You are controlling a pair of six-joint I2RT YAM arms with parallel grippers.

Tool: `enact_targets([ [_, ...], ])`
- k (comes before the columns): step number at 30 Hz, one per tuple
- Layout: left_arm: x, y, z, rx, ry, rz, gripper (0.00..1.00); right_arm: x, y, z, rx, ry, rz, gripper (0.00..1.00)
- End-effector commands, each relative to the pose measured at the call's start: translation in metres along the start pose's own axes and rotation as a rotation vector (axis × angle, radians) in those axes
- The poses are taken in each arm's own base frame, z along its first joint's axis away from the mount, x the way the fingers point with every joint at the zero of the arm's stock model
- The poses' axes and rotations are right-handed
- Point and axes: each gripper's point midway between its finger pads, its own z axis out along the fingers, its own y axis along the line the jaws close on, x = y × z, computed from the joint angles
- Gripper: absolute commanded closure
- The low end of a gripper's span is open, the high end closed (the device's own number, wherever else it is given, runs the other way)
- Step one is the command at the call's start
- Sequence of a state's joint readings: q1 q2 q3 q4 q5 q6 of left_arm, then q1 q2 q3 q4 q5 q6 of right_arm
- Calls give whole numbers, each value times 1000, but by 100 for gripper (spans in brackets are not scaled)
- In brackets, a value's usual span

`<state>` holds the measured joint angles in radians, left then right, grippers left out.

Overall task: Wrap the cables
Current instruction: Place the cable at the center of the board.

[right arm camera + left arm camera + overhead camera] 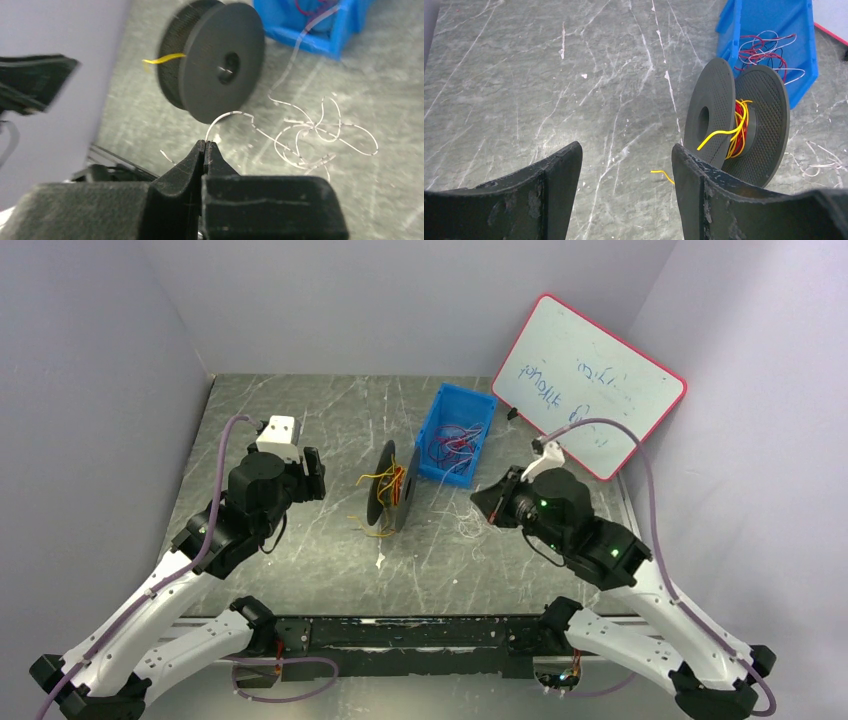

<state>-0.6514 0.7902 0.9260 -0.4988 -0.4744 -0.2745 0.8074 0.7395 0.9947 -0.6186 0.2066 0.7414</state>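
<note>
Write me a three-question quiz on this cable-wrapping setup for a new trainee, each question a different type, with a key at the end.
1. Short answer: which cable colours are wound on the black spool?
2. True or false: the left gripper holds a cable.
3. Pick one: the right gripper is shut on A) a yellow cable, B) a white cable, C) the spool's rim.

Key
1. Yellow and red.
2. False: its jaws stand open with nothing between them.
3. B.
</note>
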Motion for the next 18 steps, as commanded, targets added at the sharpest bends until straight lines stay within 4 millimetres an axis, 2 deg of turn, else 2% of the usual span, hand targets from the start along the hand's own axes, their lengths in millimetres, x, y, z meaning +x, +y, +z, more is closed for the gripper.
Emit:
enact_targets([
  [1, -6, -1, -1, 12, -19, -18, 30, 29, -33, 10, 116, 73, -39, 94],
  [3, -7, -1, -2, 13, -22, -17, 30, 40, -46, 17, 168, 104, -69, 87],
  [6, -8, -2, -2, 18, -20, -18, 30, 50, -67, 26, 258, 116, -106, 61],
  [8, -8, -3, -3, 22, -22, -16, 30, 49, -74, 31, 296, 99, -115, 50],
  [14, -7, -4, -2, 30, -17, -13, 30, 17, -69, 44, 321, -31, -132, 44],
  [18, -8, -4, -3, 31, -19, -14, 30, 1, -55, 62, 289, -109, -106, 43],
])
